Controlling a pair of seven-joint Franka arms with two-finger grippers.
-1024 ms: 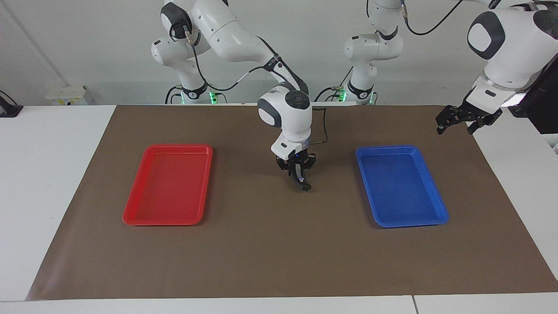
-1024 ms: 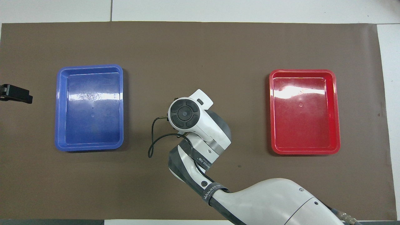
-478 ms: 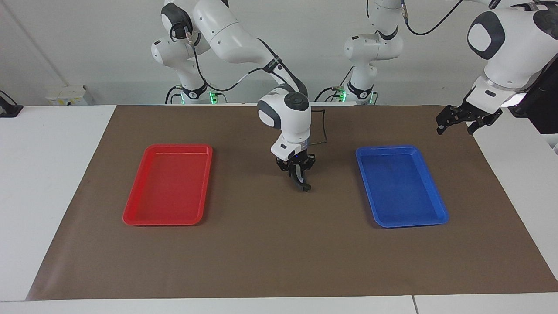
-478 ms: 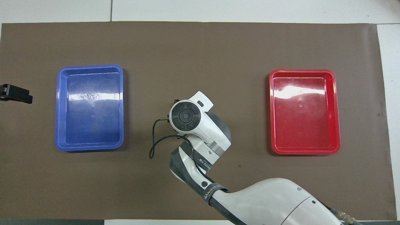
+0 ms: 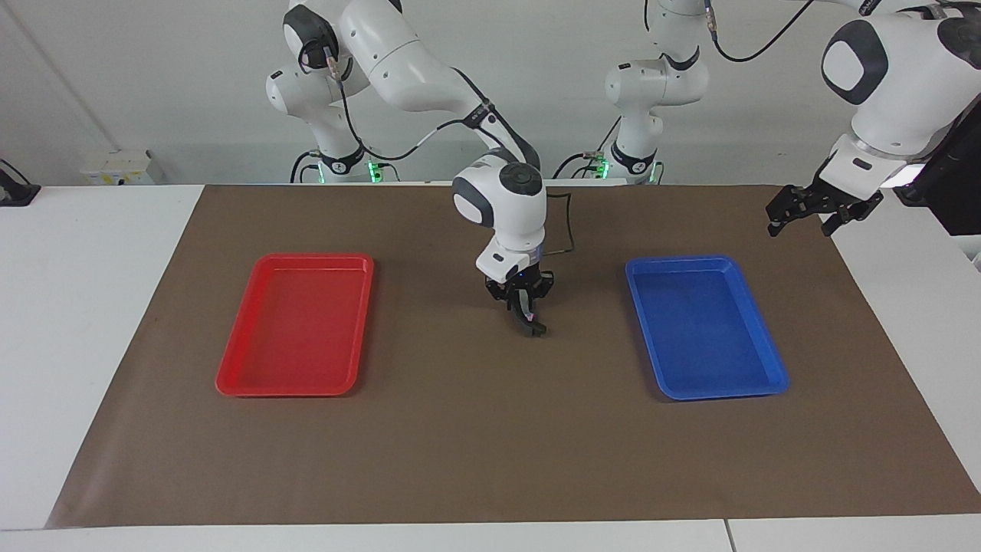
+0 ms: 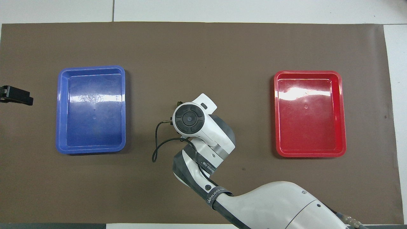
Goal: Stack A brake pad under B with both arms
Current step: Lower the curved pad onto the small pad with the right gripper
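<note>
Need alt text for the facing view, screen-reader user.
The right gripper holds a dark curved brake piece with a light strip, hanging end-down low over the brown mat, between a red plastic tray and a blue plastic tray. The left gripper waits in the air over the mat's edge at the left arm's end.

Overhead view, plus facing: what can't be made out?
- Overhead view: right arm's wrist hides the right gripper and the dark piece at its tip.
- Facing view: that piece too small to tell A from B, gripped or resting.
- Overhead view: edge cuts off the left gripper.
</note>
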